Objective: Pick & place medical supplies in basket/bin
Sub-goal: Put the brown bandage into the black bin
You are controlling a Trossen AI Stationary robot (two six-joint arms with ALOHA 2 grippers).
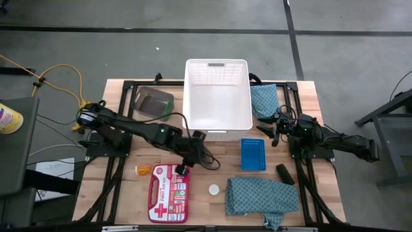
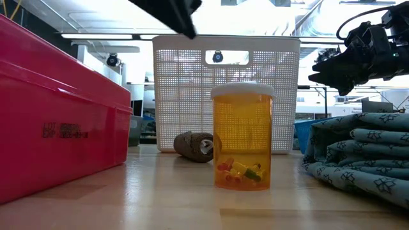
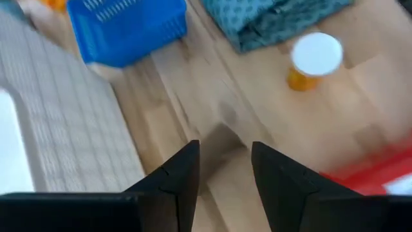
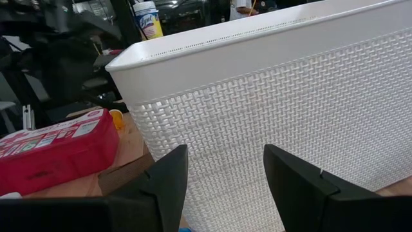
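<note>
Two grippers are up off the table and neither holds anything. The left gripper [image 1: 185,169] hangs above the wood between the white basket [image 1: 217,122] and the red first aid kit [image 1: 168,185]; its wrist view shows the fingers [image 3: 183,174] parted with a brown bandage roll on the tabletop between them, so I judge it is between picks, lining up a target.

From that gripper, the orange pill bottle [image 2: 242,136] with its white cap stands at about 4 o'clock, upright and easy to take from above. The brown bandage roll [image 2: 194,147] lies just in front of the basket wall.

The right gripper [image 1: 277,132] waits at the basket's 3 o'clock side, fingers [image 4: 168,177] apart and facing the latticed wall.

One teal patterned cloth [image 1: 261,195] lies folded at the table's 5 o'clock edge, another [image 1: 264,100] beside the basket. The blue tray [image 1: 253,154] sits between them. The dark grey bin [image 1: 153,103] is at the basket's 9 o'clock. The basket looks empty, so most of the job remains.
</note>
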